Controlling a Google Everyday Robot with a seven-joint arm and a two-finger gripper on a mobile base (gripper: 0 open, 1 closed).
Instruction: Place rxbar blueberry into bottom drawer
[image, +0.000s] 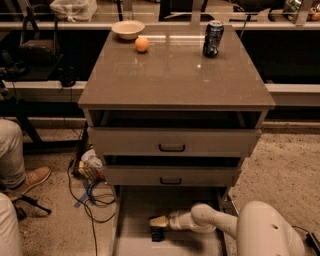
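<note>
The bottom drawer (135, 210) is pulled out under the cabinet, a shallow grey-beige tray. My arm reaches into it from the right, and my gripper (157, 226) sits low over the drawer floor, left of the middle. It is open over the rxbar blueberry (158, 234), which shows as a small dark piece at the gripper's tip, at or just above the floor. I cannot tell whether the bar touches the floor.
Two upper drawers (172, 142) with black handles are partly open above. On the cabinet top stand a dark can (213, 39), an orange (142, 44) and a bowl (128, 29). Cables and a bag (90, 167) lie left of the cabinet; a person's leg (15, 160) is at far left.
</note>
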